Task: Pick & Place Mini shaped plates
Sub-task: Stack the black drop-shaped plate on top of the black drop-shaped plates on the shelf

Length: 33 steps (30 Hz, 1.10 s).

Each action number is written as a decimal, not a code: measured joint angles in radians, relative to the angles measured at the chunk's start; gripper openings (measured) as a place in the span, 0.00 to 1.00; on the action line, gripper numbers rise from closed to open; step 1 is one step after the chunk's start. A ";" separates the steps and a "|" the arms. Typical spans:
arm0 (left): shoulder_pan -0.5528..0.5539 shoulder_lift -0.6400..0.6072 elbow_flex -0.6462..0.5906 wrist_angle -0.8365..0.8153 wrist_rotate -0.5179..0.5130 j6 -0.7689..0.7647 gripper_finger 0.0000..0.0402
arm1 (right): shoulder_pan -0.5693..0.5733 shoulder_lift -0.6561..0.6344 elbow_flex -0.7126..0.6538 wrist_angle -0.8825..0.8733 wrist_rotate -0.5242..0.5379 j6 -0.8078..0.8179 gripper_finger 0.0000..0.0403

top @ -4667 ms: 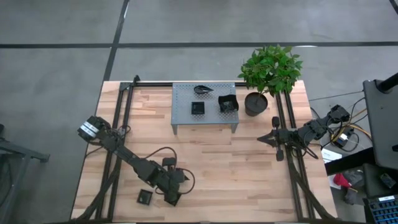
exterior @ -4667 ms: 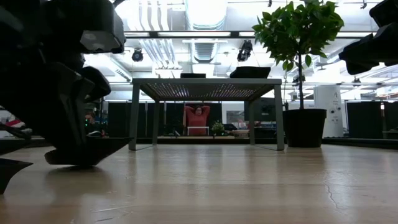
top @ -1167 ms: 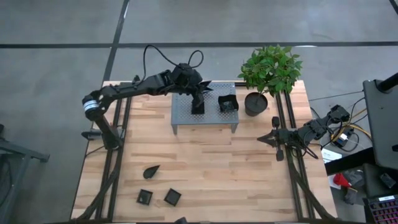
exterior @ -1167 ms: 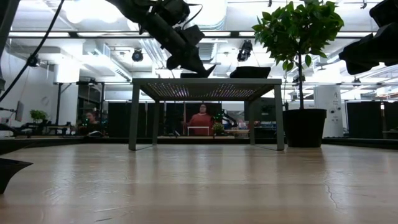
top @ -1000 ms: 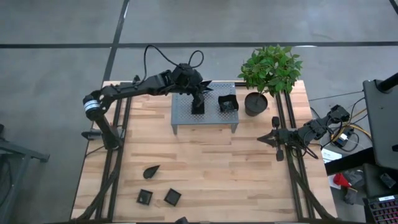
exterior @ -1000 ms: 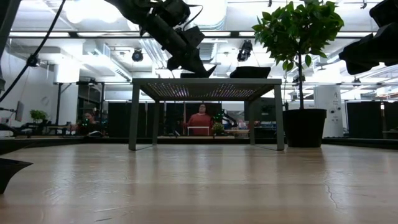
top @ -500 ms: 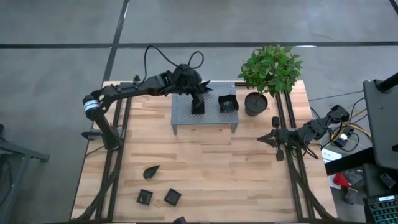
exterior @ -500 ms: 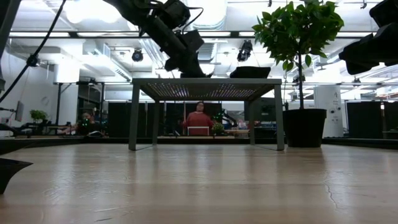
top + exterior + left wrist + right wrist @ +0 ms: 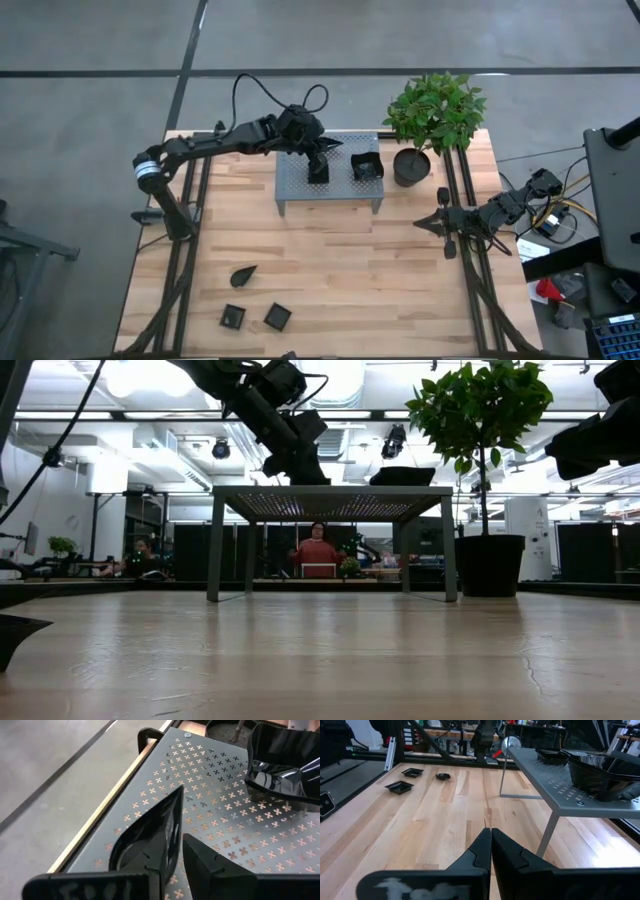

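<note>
On the near part of the bench [image 9: 340,270], three mini plates wait: a leaf-shaped plate [image 9: 242,274] at about 8 o'clock from the bench centre, with two small square plates [image 9: 233,317] [image 9: 277,318] nearer the front edge. Further back, the grey perforated stand [image 9: 330,190] sits at 12 o'clock. The left pincer [image 9: 316,152] hangs over the stand's far-left part. Compared with a second ago its fingers [image 9: 210,865] have parted, and the teardrop plate [image 9: 150,832] it had been pinching now lies on the stand top beside one finger, seemingly no longer gripped. I judge this a release just made, so that plate is delivered. It joins a small square plate [image 9: 318,172] and a wavy-edged plate [image 9: 366,166] on the stand. The right pincer [image 9: 440,222] is parked at 3 o'clock, fingers pressed together, empty. The potted plant [image 9: 430,120] stands at 1 o'clock.
</note>
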 joint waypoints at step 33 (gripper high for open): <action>-0.521 -0.246 0.051 -0.681 0.024 -0.437 0.14 | 0.000 0.000 0.000 0.001 0.000 0.000 0.02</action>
